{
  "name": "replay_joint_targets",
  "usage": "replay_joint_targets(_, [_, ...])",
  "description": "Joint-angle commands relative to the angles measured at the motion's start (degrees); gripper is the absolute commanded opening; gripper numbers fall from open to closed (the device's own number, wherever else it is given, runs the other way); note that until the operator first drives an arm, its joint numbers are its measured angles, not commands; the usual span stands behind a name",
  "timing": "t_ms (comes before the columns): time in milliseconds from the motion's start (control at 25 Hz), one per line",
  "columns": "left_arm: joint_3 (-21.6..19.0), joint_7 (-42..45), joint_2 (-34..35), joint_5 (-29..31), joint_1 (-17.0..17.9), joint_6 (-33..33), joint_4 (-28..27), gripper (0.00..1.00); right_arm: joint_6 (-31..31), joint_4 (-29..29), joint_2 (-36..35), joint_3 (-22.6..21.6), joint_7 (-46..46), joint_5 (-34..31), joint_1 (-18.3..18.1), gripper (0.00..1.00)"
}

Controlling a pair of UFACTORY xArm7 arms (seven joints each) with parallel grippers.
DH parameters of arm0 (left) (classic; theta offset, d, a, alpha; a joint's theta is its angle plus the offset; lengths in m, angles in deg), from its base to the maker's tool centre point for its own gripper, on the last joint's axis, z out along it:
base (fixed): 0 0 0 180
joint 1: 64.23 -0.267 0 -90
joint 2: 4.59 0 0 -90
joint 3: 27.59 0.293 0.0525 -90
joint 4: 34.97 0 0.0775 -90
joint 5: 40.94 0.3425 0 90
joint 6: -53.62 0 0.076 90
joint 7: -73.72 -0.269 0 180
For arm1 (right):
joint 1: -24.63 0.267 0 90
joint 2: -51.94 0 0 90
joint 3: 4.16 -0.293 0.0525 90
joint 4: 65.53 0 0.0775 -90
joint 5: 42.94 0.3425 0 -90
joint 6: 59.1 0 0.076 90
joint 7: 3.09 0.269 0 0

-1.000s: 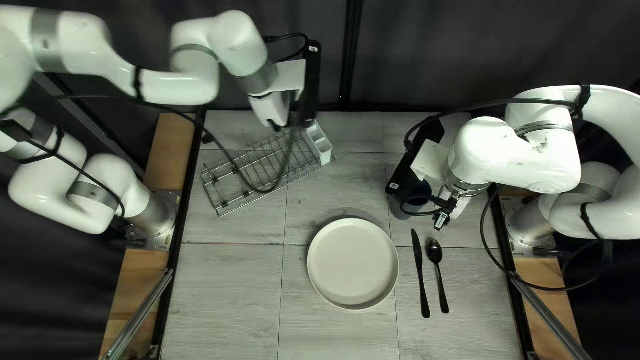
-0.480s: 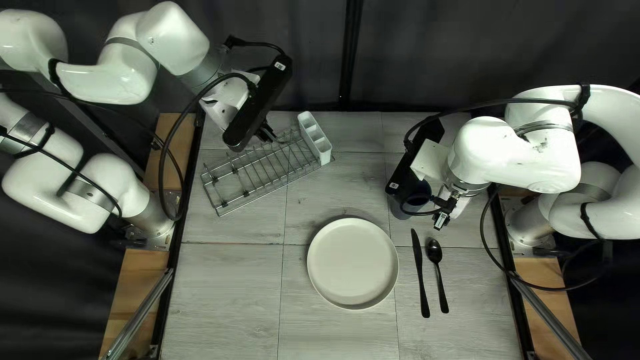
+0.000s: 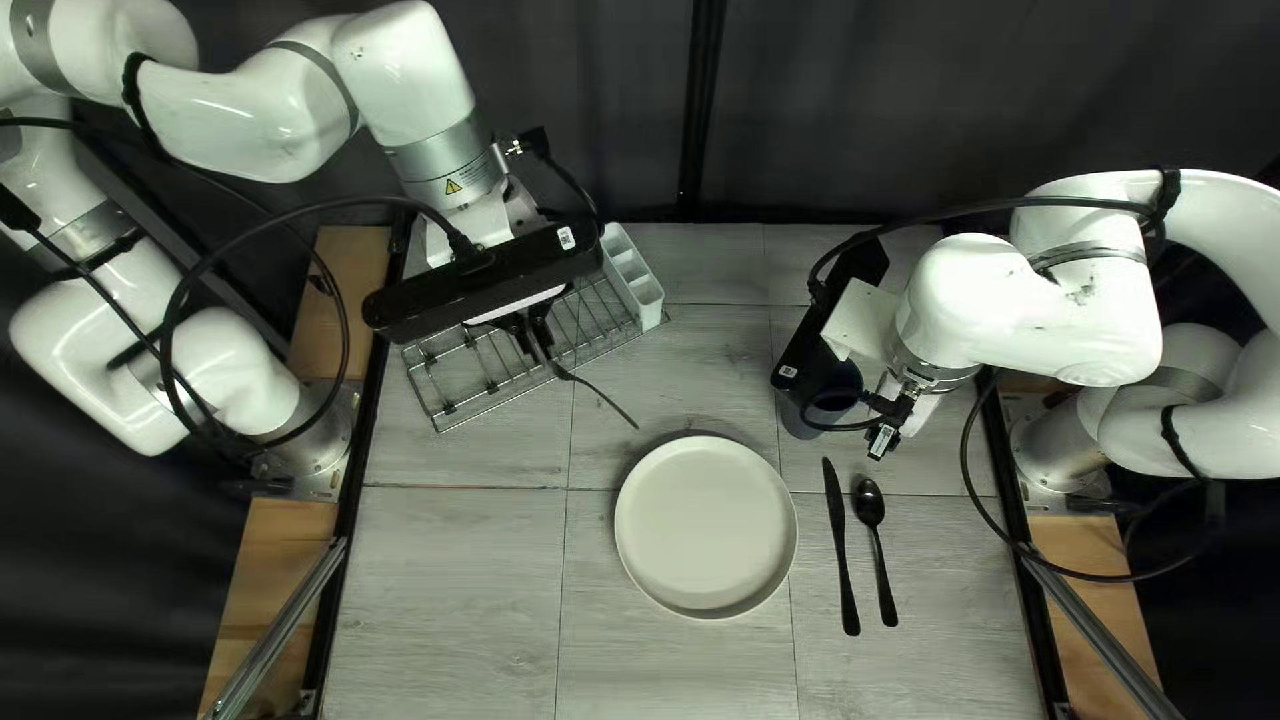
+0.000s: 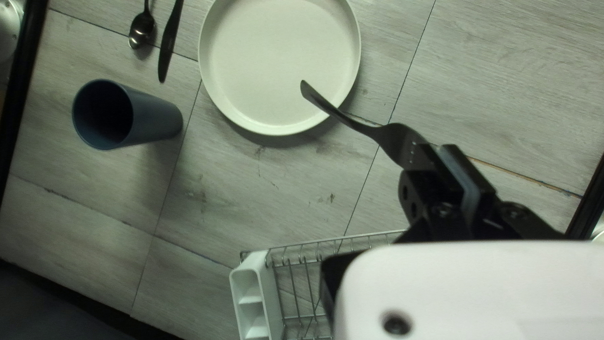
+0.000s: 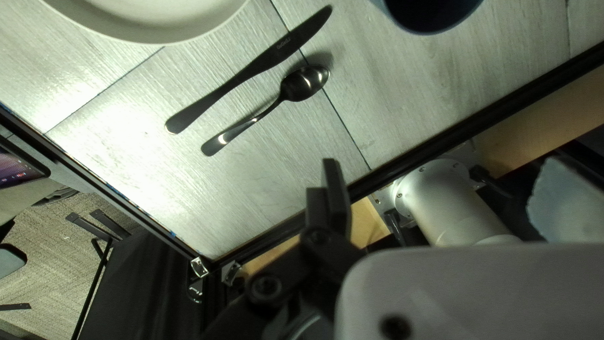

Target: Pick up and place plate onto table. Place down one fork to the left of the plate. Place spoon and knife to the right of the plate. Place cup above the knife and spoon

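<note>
"While the top left view gives you only a thin dark handle jutting from your left tool point(image 3: 542, 344), what does your left wrist view add?"

"It shows you the slotted head of that slim black metal fork point(image 4: 355, 124), pinched between your left tool's jaws. The handle points away from the grip and, in that view, crosses the round off-white plate point(image 4: 280, 56). From above, you see its end between the silver wire rack point(image 3: 443, 427) and the plate, with the tool over the rack."

"And the tall blue-grey tapered cup point(image 4: 151, 119)?"

"From the top left, your right arm's black camera bar point(image 3: 800, 350) covers part of it. Your left wrist view gives you its whole dark mouth and side, and your right wrist view just part of its rim, ahead of the tool. It stands on the grey wood-patterned counter point(image 3: 454, 574), beyond the knife and spoon."

"How is your right tool point(image 3: 887, 424) set?"

"Its jaws are spread. Ahead of them, you have the flat black knife point(image 5: 251, 69) and the shiny black spoon point(image 5: 305, 83) lying side by side, the knife nearer the plate. Only that wrist view shows you the lit screen point(image 5: 16, 170) and the carpeted floor point(image 5: 44, 252)."

"Anything by the rack?"

"A white compartmented holder point(image 3: 640, 280) at its end; your left wrist view shows you that too."
</note>
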Motion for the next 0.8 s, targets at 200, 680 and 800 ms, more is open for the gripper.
replay_joint_targets(200, [8.7,-15.4,17.4,-6.3,11.5,6.7,-8.6,0.0,0.0,0.0,0.0,0.0,0.0,0.0,0.0,1.0])
replay_joint_targets(680, [4.5,-14.9,14.0,-0.1,10.1,2.2,-2.7,0.0,0.0,0.0,0.0,0.0,0.0,0.0,0.0,1.0])
replay_joint_targets(800, [0.9,-9.7,10.8,4.3,7.3,-0.8,0.3,0.0,0.0,0.0,0.0,0.0,0.0,0.0,0.0,1.0])
